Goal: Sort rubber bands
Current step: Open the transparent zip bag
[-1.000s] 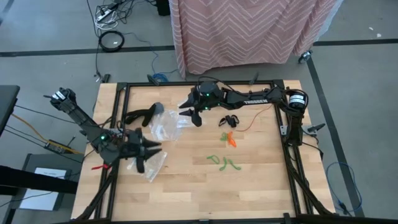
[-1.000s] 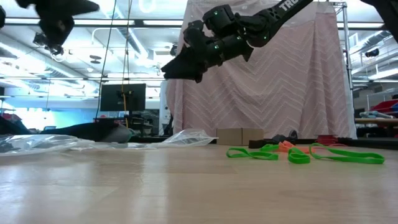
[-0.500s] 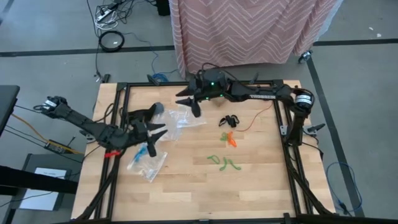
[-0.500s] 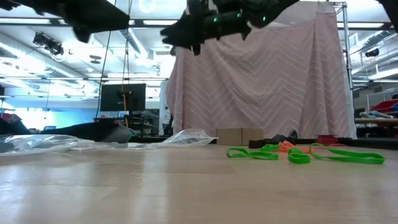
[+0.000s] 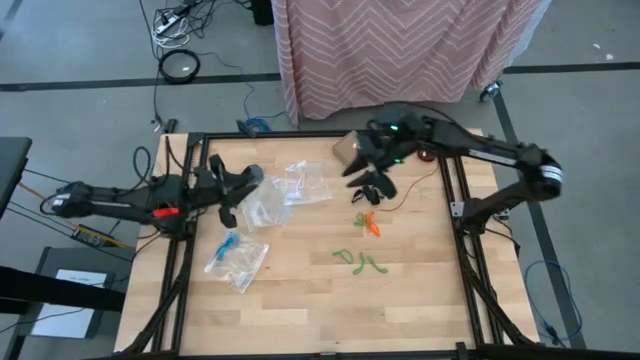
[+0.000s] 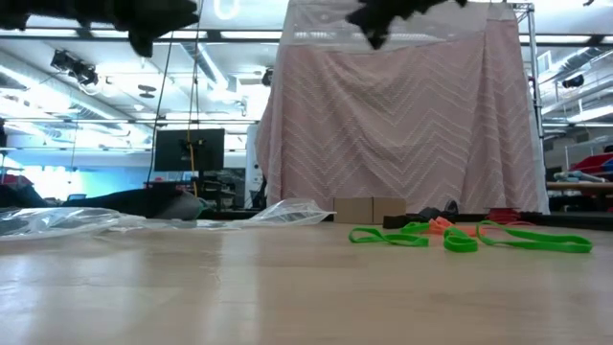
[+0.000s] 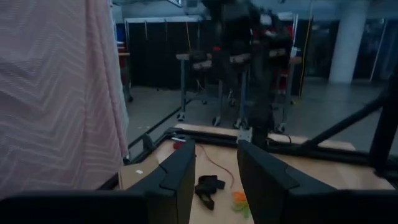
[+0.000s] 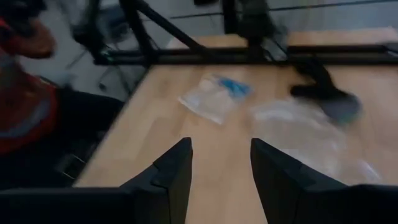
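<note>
Both grippers are empty with fingers parted: left gripper (image 5: 226, 193) at the wooden table's (image 5: 420, 310) left edge, right gripper (image 5: 362, 166) above the black rubber bands (image 5: 370, 193). Likely risk: thin floppy loops slip or several lift together. Orange rubber bands (image 5: 368, 223) sit just below the black; green rubber bands (image 5: 359, 261) lower. Three clear plastic zip bags: one (image 5: 237, 260) holds blue bands; band counts can't be told.
</note>
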